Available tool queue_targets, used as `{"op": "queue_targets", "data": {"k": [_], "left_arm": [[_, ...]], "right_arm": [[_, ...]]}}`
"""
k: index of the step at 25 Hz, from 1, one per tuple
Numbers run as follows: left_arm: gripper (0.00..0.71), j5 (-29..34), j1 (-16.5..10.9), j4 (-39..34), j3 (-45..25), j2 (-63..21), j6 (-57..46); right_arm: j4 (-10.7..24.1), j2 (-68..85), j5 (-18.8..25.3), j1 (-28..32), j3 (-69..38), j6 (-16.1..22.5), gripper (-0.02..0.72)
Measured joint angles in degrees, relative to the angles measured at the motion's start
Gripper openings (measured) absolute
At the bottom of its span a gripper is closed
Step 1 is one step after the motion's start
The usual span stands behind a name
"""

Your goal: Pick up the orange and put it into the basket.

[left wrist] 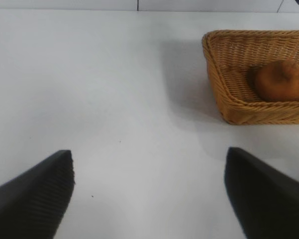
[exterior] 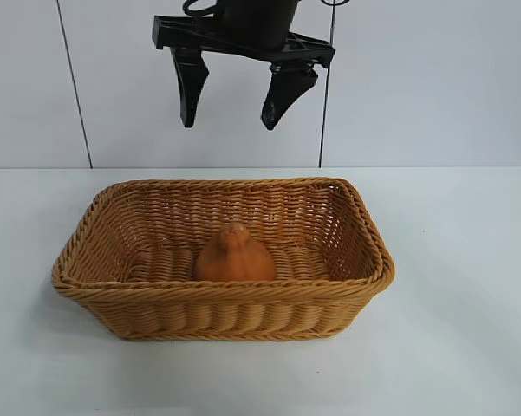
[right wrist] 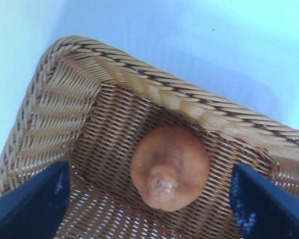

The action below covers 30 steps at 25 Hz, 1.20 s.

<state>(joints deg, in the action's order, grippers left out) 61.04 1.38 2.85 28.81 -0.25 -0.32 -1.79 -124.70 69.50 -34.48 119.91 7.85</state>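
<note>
One step at most seems left, since the orange [exterior: 234, 255] already sits inside the basket [exterior: 87, 284], directly below the right claw [exterior: 234, 113], which hangs released and empty.

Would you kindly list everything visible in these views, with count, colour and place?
Lumpy dull orange fruit: one, orange-brown, upright on the basket floor, knobby top up.
Rectangular woven wicker basket: one, tan-orange, on the table, holding the fruit.
Table: one, white, under the basket.
Panelled wall: one, white, behind the table.
Right claw: one, black, open, empty, hanging above the basket.
Left claw: one, black, open, empty, over bare table beside the basket.
</note>
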Motion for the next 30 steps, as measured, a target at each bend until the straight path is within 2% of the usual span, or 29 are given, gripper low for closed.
{"op": "queue_targets", "data": {"k": [14, 20, 30], "left_arm": [[0.589, 0.00, 0.00, 0.00, 0.00, 0.00, 0.00], [0.589, 0.00, 0.00, 0.00, 0.00, 0.00, 0.00], [0.589, 0.00, 0.00, 0.00, 0.00, 0.00, 0.00]], "right_arm": [[5.39, 0.00, 0.47, 19.26, 0.00, -1.94, 0.601], [5.98, 0.00, 0.47, 26.77, 0.00, -2.24, 0.601], [5.53, 3.60, 0.47, 28.74, -2.40, -2.88, 0.603]]}}
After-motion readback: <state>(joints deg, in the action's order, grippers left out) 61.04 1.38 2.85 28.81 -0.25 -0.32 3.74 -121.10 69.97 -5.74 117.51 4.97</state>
